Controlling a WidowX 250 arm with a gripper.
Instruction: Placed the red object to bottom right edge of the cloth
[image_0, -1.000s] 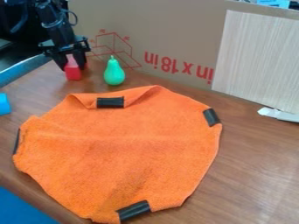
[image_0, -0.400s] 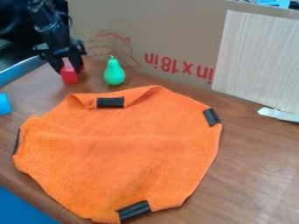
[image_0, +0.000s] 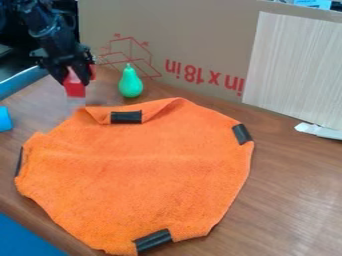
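Red object, clamped between the fingers of the gripper near the upper left edge of the orange cloth, seems light, stiff and perhaps slightly slippery, so it should be held by its opposite sides.

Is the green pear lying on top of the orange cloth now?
No, the green pear stands on the brown table, beyond the far edge of the orange cloth.
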